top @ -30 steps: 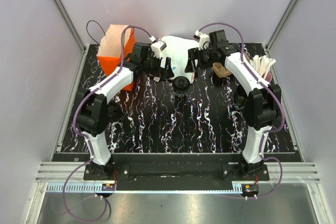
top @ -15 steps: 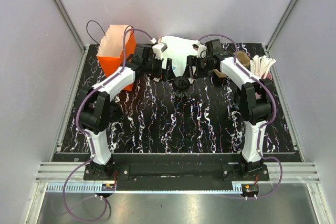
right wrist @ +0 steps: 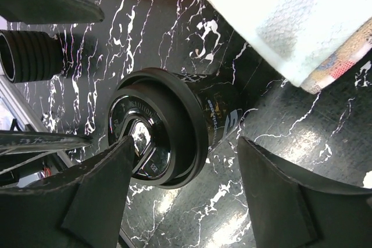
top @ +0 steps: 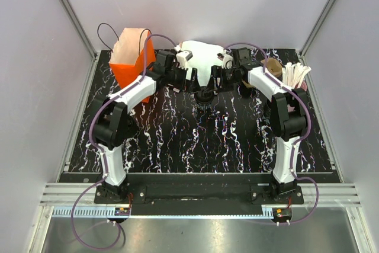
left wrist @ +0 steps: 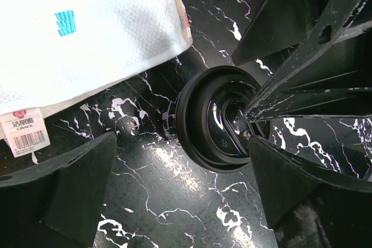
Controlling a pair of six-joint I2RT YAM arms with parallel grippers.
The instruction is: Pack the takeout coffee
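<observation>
**Left claw [top: 190,82] and right claw [top: 218,81] both released, takeout coffee [top: 205,94] between them**

The left claw is low over the far middle of the table [top: 195,140], reaching in from the left. Its wrist view shows its two fingers [left wrist: 70,190] spread wide and gripping nothing. The takeout coffee, a black cup with a glossy black lid on top, sits in the gap between them. It is closer to the finger on the right of that view, and bare marbled surface shows between the cup and the other finger.

The right claw comes in from the opposite side and is also released. Its fingers [right wrist: 279,201] stand apart with the cup's body between them. One finger overlaps the edge of the lid in the wrist view, but whether it touches cannot be told.

From above, the two claws face each other, tips close together, with the cup standing on the table just in front of them. A white textured bundle [top: 198,57] lies just behind the cup, and a barcode label [left wrist: 23,132] hangs at its edge. An orange paper bag [top: 131,63] stands upright at the far left, well apart from the cup. A cup of white sticks [top: 295,74] is at the far right.
</observation>
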